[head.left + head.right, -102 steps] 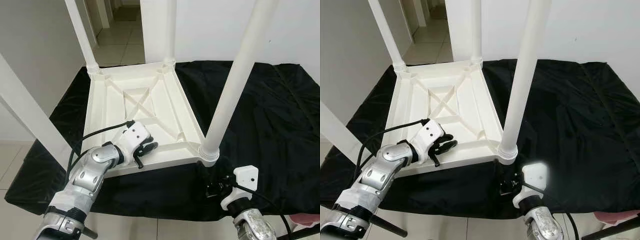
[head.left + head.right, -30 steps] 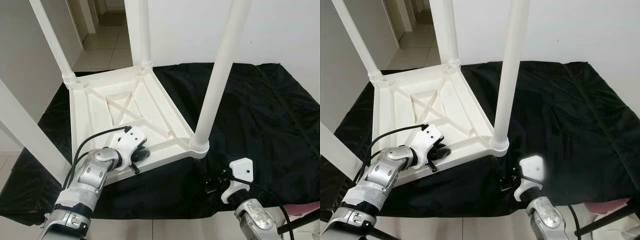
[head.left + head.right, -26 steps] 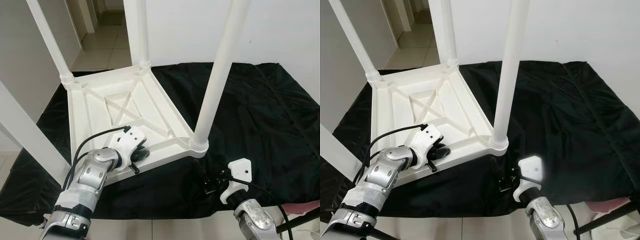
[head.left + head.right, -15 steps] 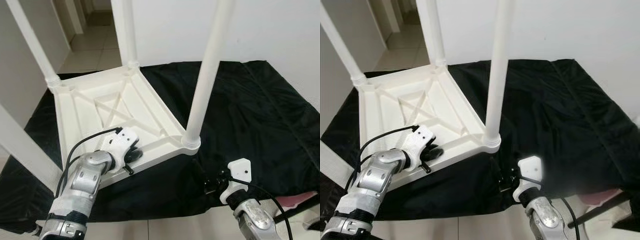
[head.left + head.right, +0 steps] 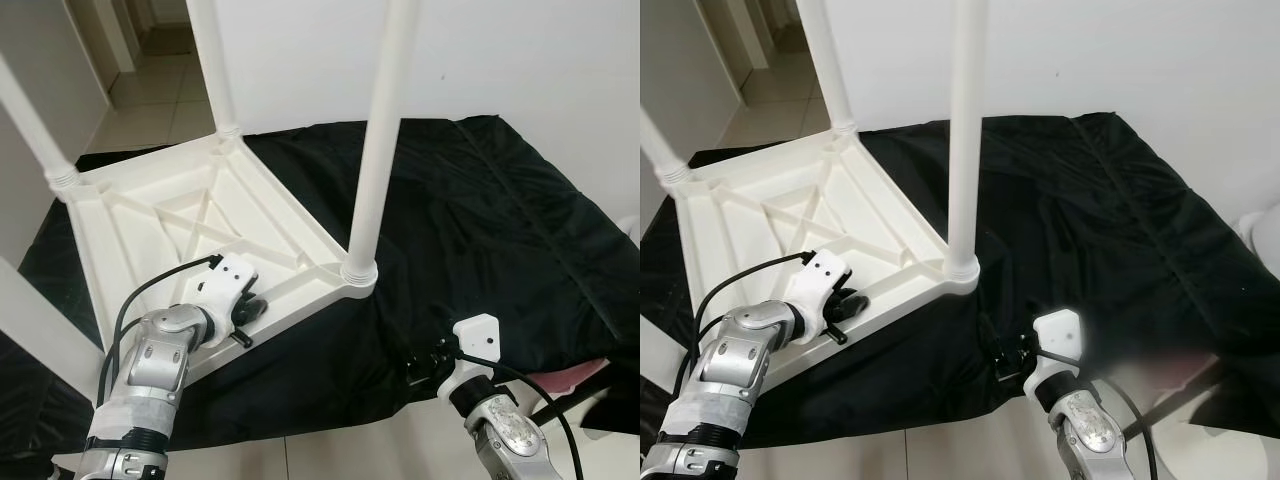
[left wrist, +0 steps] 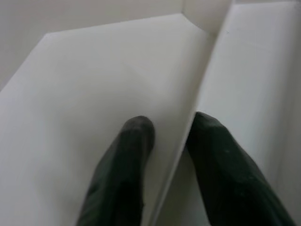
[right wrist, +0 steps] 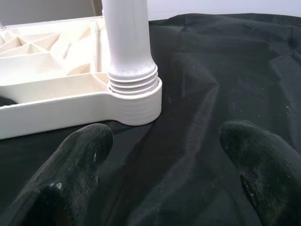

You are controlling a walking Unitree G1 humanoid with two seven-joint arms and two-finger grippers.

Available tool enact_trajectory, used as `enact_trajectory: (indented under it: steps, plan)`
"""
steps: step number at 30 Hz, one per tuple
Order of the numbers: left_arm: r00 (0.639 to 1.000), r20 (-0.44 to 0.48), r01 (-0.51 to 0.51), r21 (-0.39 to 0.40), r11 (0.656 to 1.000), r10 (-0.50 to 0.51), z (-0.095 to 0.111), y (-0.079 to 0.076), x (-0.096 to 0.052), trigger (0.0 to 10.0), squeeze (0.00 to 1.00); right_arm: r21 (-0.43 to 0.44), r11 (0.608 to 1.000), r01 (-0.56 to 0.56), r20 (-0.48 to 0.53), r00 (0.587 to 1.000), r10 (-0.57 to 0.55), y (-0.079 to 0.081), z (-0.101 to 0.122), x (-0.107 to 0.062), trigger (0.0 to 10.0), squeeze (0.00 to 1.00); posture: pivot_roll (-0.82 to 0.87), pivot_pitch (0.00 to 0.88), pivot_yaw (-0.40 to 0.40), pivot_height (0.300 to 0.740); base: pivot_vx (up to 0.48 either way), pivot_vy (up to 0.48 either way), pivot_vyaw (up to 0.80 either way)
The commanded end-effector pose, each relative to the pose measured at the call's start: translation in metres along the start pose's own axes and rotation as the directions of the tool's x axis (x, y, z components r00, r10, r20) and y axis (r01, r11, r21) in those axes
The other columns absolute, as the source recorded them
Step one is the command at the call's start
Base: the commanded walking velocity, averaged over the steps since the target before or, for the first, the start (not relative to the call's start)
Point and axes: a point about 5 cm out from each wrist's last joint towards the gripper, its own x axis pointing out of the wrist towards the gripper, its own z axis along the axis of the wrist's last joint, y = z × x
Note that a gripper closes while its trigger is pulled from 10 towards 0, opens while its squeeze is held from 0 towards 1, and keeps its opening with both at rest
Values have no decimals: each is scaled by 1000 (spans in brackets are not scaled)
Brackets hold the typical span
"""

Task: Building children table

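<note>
One upturned white table [image 5: 150, 225], four legs. Left gripper [image 6: 167, 136] has its fingers either side of an inner rib; right gripper [image 7: 162, 160] is hovering wide, just beside corner leg [image 5: 375, 150].

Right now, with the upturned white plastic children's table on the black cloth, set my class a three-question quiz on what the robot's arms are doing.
1. True or false: the left gripper has its fingers either side of a rib of the upturned white plastic table.
2. The right gripper is: A) shut on a leg; B) open above the black cloth; C) resting inside the table.
3. Fill in: the near white round leg stands ____ in its corner socket.

Key: 1 true; 2 B; 3 upright.
</note>
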Motion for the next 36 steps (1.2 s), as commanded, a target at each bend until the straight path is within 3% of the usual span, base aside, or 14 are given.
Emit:
enact_trajectory:
  steps: [1,3,6,8,9,10,11,14,16,26,29,30,31,36]
  plan:
    - [879,-79,-474,-24,880,471,-19,30,-12,10000,973,-1,1000,-10,-5,1000,10,2,-3,1,10000,0,-107,44,66,740,0,0,0]
    - [904,-61,-426,-26,904,424,-17,24,-10,10000,1000,1,1000,-12,-2,1000,12,3,-2,1,10000,0,-110,44,67,740,0,0,0]
    - [942,135,-302,-49,952,306,8,12,-8,10000,1000,5,1000,-7,21,1000,7,3,0,2,10000,0,-103,44,72,740,0,0,0]
    - [942,135,-302,-49,952,306,8,12,-8,10000,1000,5,1000,-7,21,1000,7,3,0,2,10000,0,-103,44,72,740,0,0,0]
    - [945,203,-249,-61,967,256,17,8,-9,10000,286,6,1000,-6,24,1000,6,4,0,2,10000,0,-102,43,74,740,0,0,0]
    - [945,203,-249,-61,967,256,17,8,-9,10000,286,6,1000,-6,24,1000,6,4,0,2,10000,0,-102,43,74,740,0,0,0]
    - [943,264,-193,-54,980,201,26,3,-11,10000,0,7,1000,-5,26,1000,5,4,0,3,10000,0,-98,44,76,740,0,0,0]
    - [938,313,-140,-63,988,152,33,0,-15,10000,0,9,1000,-4,27,1000,3,5,0,4,10000,0,-95,44,77,740,0,0,0]
    - [919,394,-15,-53,999,34,45,-9,-24,10000,0,13,1000,-3,31,1000,2,7,-1,5,10000,0,-89,45,85,740,0,0,0]
    - [877,466,119,31,992,-119,47,-33,-38,10000,0,26,999,37,58,998,-39,6,3,11,10000,0,-78,59,88,740,0,0,0]
    - [833,461,293,99,951,-305,41,-58,-52,10000,0,42,998,38,72,997,-41,10,5,17,10000,0,-62,62,82,740,0,0,0]
    - [833,461,293,99,951,-305,41,-58,-52,10000,0,42,998,38,72,997,-41,10,5,17,10000,0,-62,62,82,740,0,0,0]
    - [808,445,362,139,922,-385,38,-69,-57,10000,0,52,998,27,79,996,-31,11,6,20,10000,0,-60,64,81,740,0,0,0]
    - [779,431,439,143,887,-455,33,-84,-60,10000,0,63,997,-34,99,995,27,14,11,27,10000,0,-53,63,68,740,0,0,0]
